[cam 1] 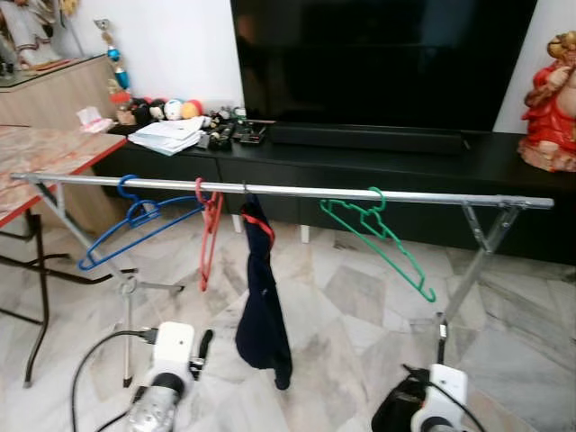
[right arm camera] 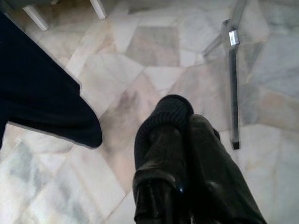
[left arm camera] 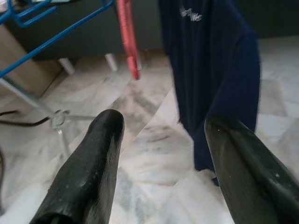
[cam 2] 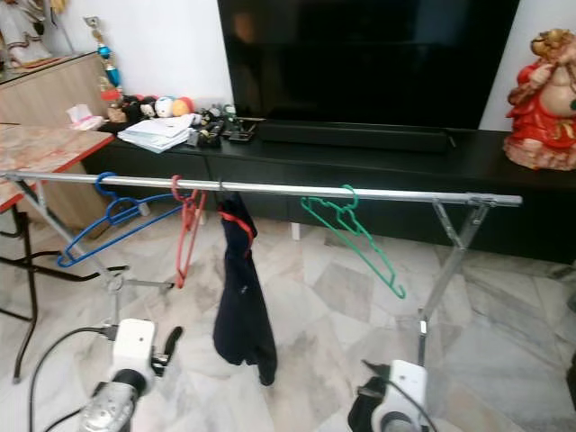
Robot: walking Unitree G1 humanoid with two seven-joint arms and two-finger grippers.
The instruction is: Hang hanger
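Hangers are all sitting on the rail already, shirt one included; left claw is gaping empty below, right claw pressed together.

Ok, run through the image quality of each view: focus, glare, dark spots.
Left eye view: sharp enough, with soft glare along the silver metal rail and the large black TV screen almost featureless. Left wrist view: the open left gripper is blurred up close; the dark navy garment is slightly soft. Right wrist view: the shut right gripper is blurred.

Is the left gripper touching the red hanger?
Apart. The left wrist view shows the open left gripper well short of the red hanger, floor between them.
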